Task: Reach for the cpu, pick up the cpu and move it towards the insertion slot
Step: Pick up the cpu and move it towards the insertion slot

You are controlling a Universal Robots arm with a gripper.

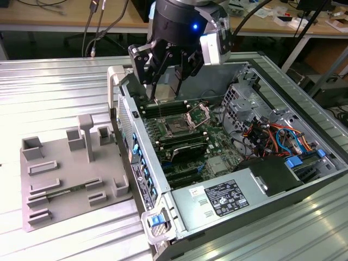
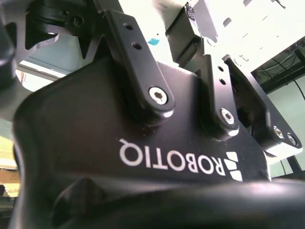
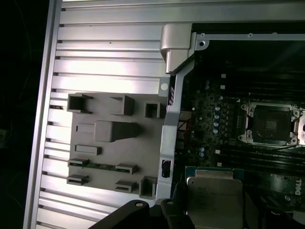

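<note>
Ribbed metal surface (image 1: 65, 81), wooden benches behind at top of frame. Grey tray (image 1: 65, 179) lower left, open computer case (image 1: 234, 163) centre-right. Gripper (image 1: 166, 76) hangs top centre over motherboard, fingers pinching cpu (image 3: 214, 200). Insertion slot (image 1: 177, 126) mid-frame, open.

cpu (image 3: 214, 198): flat square chip, dull silver metal top, green edge showing; close in the first wrist view, above the green board, short of the slot.
slot (image 1: 176, 128): square dark socket, silver frame, bracket swung open, uncovered.
</note>
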